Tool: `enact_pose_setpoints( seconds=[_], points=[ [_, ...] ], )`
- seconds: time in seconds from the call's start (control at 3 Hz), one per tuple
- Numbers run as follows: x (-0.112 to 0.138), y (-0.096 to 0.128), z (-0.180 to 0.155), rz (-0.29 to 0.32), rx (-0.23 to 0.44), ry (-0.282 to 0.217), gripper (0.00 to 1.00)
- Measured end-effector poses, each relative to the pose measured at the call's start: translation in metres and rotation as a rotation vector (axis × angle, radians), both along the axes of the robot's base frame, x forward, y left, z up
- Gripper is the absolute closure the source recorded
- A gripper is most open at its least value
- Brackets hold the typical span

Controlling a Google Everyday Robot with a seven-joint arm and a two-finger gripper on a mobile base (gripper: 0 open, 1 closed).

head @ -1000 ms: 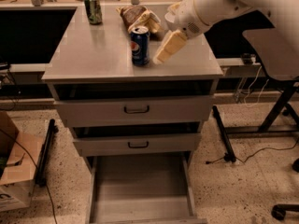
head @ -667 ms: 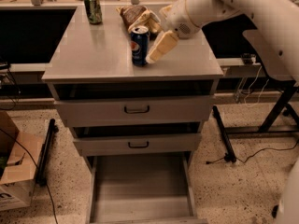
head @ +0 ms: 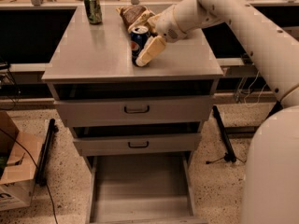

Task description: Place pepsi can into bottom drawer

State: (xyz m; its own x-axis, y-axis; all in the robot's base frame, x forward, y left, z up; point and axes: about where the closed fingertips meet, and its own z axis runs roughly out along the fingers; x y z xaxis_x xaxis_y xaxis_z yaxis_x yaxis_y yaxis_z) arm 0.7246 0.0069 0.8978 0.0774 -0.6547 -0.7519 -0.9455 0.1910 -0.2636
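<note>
The pepsi can (head: 137,36) stands upright on the cabinet top (head: 93,55), the gripper (head: 147,45) close at its 3 o'clock, grip impossible to tell; the bottom drawer (head: 140,188) lies open at 6 o'clock

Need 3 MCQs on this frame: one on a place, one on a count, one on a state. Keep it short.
1. Where is the pepsi can?
A) inside a drawer
B) on the cabinet top, beside the end effector
C) on the floor

2. How many cans stand on the cabinet top?
A) one
B) two
C) three

3. The bottom drawer is:
A) pulled open
B) shut
C) taken out

Key:
1 B: the pepsi can stands upright on the cabinet top with the end effector right beside it.
2 B: only the pepsi can and a green can at the back left.
3 A: the bottom drawer sticks out, and its grey floor shows.
</note>
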Motion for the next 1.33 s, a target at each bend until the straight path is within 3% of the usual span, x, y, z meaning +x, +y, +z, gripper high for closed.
enact_pose_setpoints(
  seconds=[0.33, 1.0, 1.33],
  points=[
    [0.009, 0.013, -0.009, 0.033, 0.046, 0.041, 0.00],
    [0.026, 0.038, -0.013, 0.102, 0.142, 0.106, 0.50],
    [0.021, 0.037, -0.002, 0.114, 0.151, 0.082, 0.73]
  ],
)
